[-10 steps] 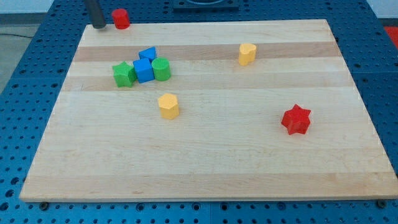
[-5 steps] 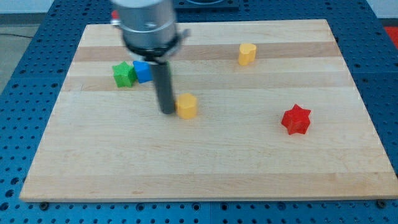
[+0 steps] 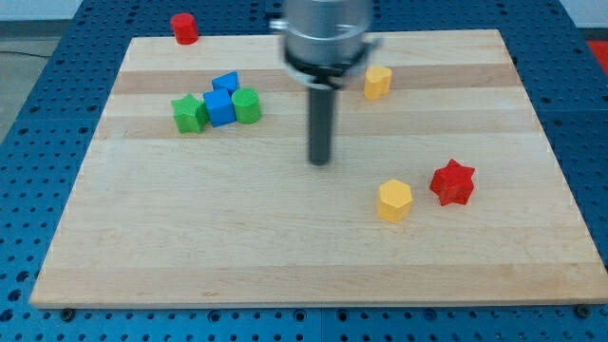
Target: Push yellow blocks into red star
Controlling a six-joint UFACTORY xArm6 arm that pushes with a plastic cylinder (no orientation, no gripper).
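Note:
A red star [image 3: 452,182] lies at the view's right on the wooden board [image 3: 190,247]. A yellow hexagonal block [image 3: 394,200] sits just to its left, a small gap apart. A second yellow block [image 3: 378,82] sits near the view's top, right of centre. My tip [image 3: 320,161] is near the board's middle, to the left of and above the yellow hexagonal block, touching no block. The rod rises from it to the view's top.
A cluster of two blue blocks [image 3: 220,106] and two green blocks [image 3: 190,113] sits at the upper left. A red cylinder [image 3: 184,28] stands at the board's top edge, upper left. Blue perforated table surrounds the board.
The yellow hexagonal block has been pushed right and down, from the board's middle to just left of the red star. My tip moved right with it and now stands apart from it.

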